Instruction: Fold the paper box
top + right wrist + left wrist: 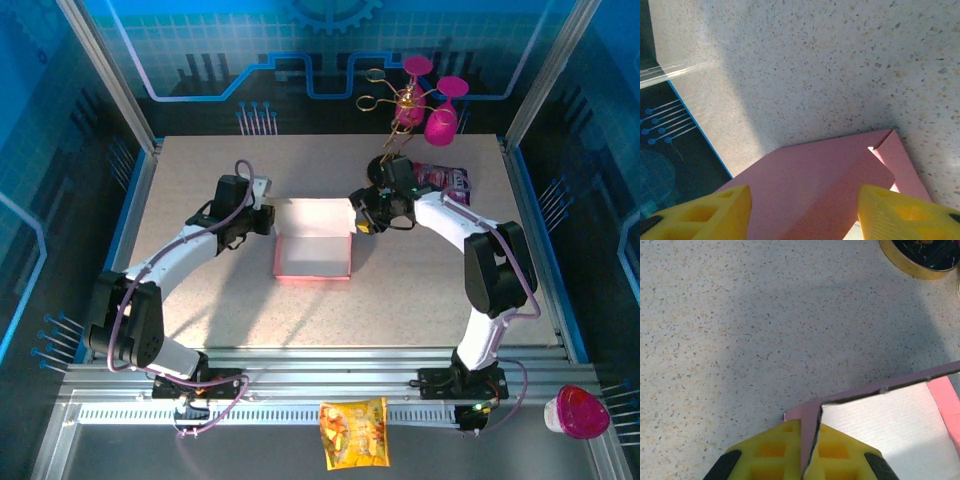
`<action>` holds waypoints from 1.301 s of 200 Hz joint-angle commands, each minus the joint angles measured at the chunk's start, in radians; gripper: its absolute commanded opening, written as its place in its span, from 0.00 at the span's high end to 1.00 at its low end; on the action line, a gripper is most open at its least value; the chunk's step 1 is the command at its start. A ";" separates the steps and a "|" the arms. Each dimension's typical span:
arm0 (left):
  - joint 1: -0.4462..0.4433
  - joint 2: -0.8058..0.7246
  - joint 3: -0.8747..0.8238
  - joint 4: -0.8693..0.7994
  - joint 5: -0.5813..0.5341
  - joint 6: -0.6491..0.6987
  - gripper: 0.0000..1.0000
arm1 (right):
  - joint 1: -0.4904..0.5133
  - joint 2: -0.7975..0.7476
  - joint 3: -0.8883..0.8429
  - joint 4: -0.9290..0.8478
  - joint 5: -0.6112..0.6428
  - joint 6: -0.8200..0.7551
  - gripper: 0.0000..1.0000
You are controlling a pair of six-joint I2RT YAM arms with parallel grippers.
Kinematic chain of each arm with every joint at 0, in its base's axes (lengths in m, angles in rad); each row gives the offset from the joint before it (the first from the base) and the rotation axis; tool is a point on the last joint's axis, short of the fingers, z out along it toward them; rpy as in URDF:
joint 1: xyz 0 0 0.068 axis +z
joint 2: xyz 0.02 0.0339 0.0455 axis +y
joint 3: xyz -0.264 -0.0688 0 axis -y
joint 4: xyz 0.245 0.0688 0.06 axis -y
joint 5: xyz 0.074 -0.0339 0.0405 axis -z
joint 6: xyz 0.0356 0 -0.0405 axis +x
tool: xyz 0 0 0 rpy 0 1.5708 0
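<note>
The pink paper box (312, 240) lies partly folded in the middle of the table, its walls up and its pale inside facing up. My left gripper (266, 216) is at the box's far left corner. In the left wrist view it (810, 429) is shut on the thin pink wall (811, 416), beside the white inside (890, 425). My right gripper (360, 214) is at the box's far right side. In the right wrist view it (802, 195) stands open, its yellow fingers (715, 212) wide apart over a pink flap (825, 175).
Magenta goblets on a gold rack (425, 100) stand at the back right, with a printed pink snack bag (445, 178) just behind my right arm. The rack's gold-rimmed base (920, 257) lies beyond the box. A yellow snack bag (353, 432) lies on the front rail.
</note>
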 commanded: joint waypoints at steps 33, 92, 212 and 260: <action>-0.006 -0.071 -0.038 0.095 0.008 -0.123 1.00 | 0.037 -0.024 -0.063 0.145 0.002 0.193 0.42; -0.023 -0.088 -0.066 0.129 0.007 -0.165 1.00 | 0.056 -0.003 -0.083 0.198 -0.002 0.244 0.45; -0.057 -0.149 -0.190 0.257 0.005 -0.285 1.00 | 0.089 0.021 -0.131 0.310 -0.010 0.315 0.58; -0.082 -0.167 -0.227 0.294 0.007 -0.299 1.00 | 0.098 0.026 -0.168 0.352 -0.012 0.331 0.60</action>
